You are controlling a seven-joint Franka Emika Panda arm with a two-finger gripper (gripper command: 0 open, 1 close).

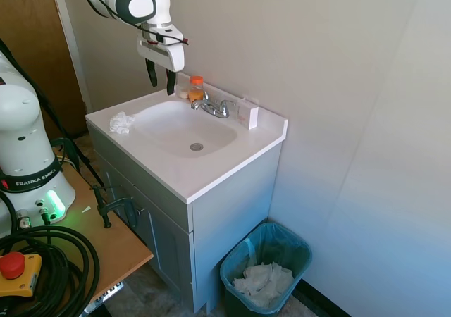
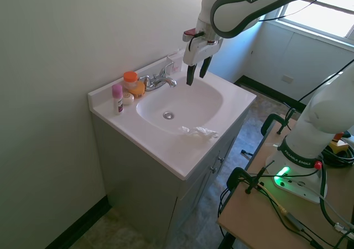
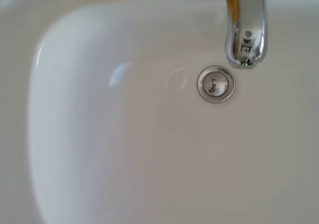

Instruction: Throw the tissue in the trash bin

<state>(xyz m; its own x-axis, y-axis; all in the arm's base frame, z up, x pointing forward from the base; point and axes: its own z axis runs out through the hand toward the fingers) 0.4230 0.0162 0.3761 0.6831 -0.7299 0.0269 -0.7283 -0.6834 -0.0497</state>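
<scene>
Currently the gripper (image 1: pixel 161 82) is hanging high over the sink basin (image 1: pixel 180 127) near the faucet (image 1: pixel 213 108), fingers a little apart and holding nothing. The tissue (image 1: pixel 121 122) is lying on the counter's front rim, well apart from it, toward the robot base. The trash bin (image 1: pixel 266 272) is standing on the floor; the wrist view is showing mostly basin.

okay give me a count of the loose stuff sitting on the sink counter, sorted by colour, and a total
White: 3, the crumpled white tissue wad, the small white rectangular box, and a small round white container.
Orange: 1, an orange-capped jar.
Pink or purple: 1, a slim tube with a pink cap.
Total: 5
</scene>
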